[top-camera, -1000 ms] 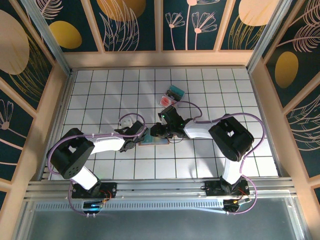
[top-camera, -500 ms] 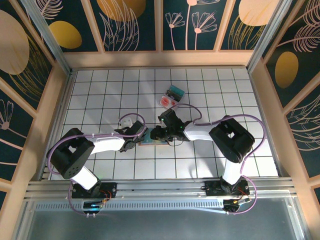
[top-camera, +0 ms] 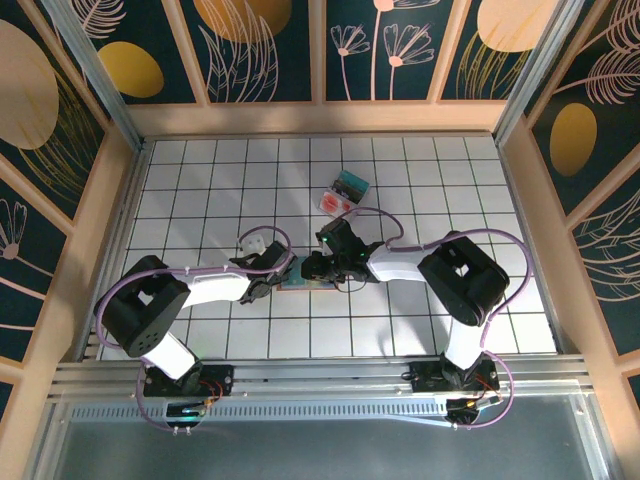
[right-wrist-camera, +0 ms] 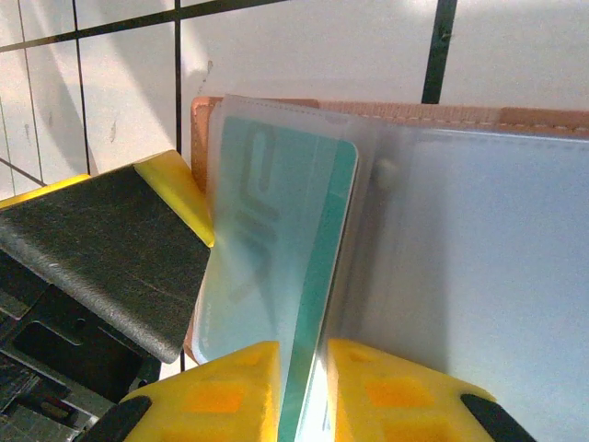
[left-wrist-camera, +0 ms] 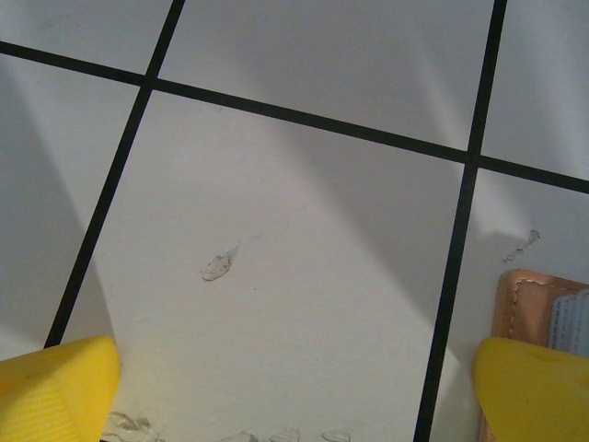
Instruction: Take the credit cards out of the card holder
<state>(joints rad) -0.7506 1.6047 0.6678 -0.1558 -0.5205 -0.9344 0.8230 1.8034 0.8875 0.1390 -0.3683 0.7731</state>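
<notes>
White tiles ruled with black lines cover the table (top-camera: 200,180), which stands inside wooden-framed walls painted with leaves and flowers.

Right gripper (right-wrist-camera: 302,382): the yellow fingertips are part open on both sides of a clear sleeve (right-wrist-camera: 213,249) of the card holder (right-wrist-camera: 479,276), seen edge-on by the wrist camera. A teal card (right-wrist-camera: 290,221) sits inside that sleeve. The sleeve stands raised off the holder's blue-grey inner face. The holder lies open and flat, its stitched tan border showing along the far side.

Left gripper (left-wrist-camera: 294,396): released, with the jaws spread wide. One yellow fingertip (left-wrist-camera: 529,391) is over the tan corner of the holder, the other over bare tile. In the right wrist view one left finger (right-wrist-camera: 110,249), black with a yellow rim, lies against the holder's left edge, beside the raised sleeve.

From above, the holder lies near the middle of the table, somewhat toward the near edge, between the two grippers, which meet over it. A clear plastic box (top-camera: 345,190) with red and teal contents lies apart from it, toward the far edge.
</notes>
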